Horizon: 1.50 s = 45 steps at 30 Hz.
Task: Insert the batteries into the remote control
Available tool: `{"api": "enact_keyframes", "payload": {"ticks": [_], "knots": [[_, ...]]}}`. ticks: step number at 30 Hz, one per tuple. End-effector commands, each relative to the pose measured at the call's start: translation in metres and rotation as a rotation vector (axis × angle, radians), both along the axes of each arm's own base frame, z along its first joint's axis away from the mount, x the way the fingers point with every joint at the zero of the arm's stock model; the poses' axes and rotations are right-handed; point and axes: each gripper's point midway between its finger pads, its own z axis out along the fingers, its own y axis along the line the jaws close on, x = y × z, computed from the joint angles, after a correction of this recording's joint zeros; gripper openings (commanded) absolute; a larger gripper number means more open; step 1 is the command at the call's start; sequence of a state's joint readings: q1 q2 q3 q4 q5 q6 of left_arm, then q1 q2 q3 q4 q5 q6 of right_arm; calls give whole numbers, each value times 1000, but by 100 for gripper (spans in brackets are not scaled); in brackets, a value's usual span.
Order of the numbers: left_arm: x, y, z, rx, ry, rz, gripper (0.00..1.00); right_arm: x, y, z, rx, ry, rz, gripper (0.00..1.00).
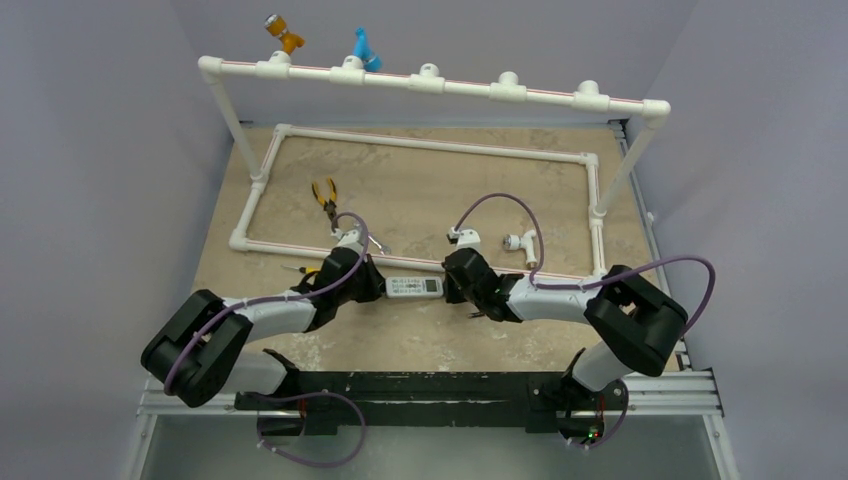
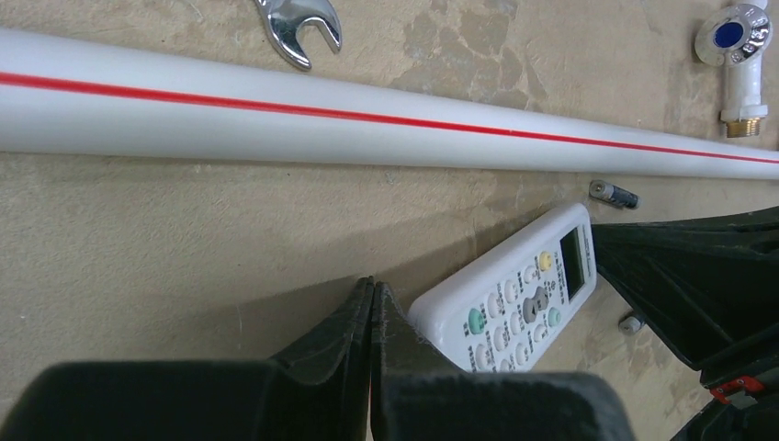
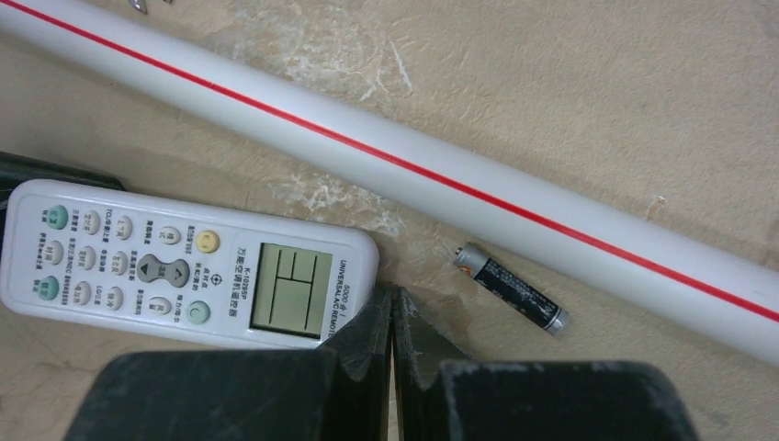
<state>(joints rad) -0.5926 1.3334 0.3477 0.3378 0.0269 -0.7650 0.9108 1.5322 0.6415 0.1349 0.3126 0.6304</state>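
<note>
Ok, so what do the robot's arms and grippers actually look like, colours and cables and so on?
The left arm and right arm mix chunky black joint housings with white link sections. A purple cable loops along each. The left gripper and right gripper have matte black wedge-shaped fingers, slightly scuffed at the edges.

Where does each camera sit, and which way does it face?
Top view: fixed above and behind, looking down on the table; left arm and right arm flank the remote control.
Left wrist: on the left arm, looking low across the table; shut left tool shows.
Right wrist: on the right arm, looking down; shut right tool shows.
Both wrist views share the remote control, a battery and the white pipe.
</note>
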Motion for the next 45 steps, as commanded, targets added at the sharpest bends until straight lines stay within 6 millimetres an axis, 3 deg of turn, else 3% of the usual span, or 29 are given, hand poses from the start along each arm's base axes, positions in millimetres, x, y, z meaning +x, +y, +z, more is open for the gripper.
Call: {"api": "enact_keyframes", "payload": {"ticks": [1,11,16,24,32,37,40,45], "knots": [[-5,-7,8,-23,-25,-47,0,-3,25,15,65,-25,126,0],[-25,1,14,-46,-36,-72,0,-14,38,15,92,-17,229,0],[-40,2,16,-62,-47,-105,0,-13,51,16,98,-20,282,0],[-73,15,0,-83,-12,-93,0,-2,65,25,92,-49,310,0],[-86,17,7,-106,-22,-100,0,0,84,33,77,-66,421,0],[-89,31,6,-58,1,-51,0,7,65,54,39,-119,359,0],[-82,44,21,-7,-45,-2,1,8,48,68,10,-148,312,1],[-67,47,68,51,-164,-29,17,-5,24,90,53,-188,271,25]]}}
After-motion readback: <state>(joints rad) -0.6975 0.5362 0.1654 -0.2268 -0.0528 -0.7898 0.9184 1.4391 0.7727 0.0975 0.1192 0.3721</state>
